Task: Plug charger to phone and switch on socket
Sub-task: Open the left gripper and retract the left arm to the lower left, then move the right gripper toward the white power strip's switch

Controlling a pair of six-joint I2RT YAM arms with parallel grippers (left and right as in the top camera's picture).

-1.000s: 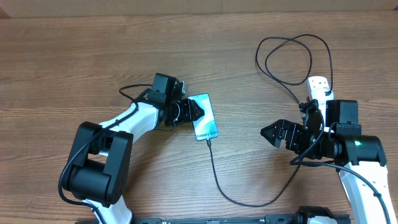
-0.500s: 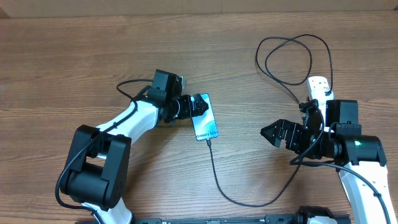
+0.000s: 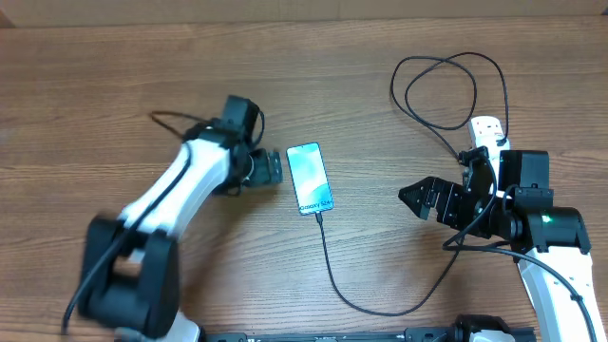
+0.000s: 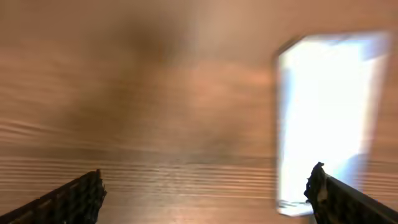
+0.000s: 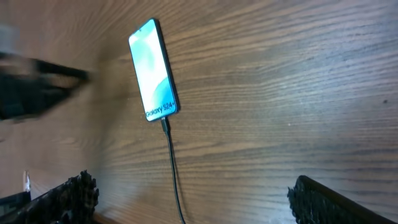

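Left gripper (image 3: pixel 274 169) stands wide open and empty, just beside the phone (image 3: pixel 311 179), apart from it. Phone lies flat, screen up, long axis running away from the robot, slightly tilted; the charger (image 3: pixel 332 271) meets its near end. Right gripper (image 3: pixel 415 197) wide open, well apart.
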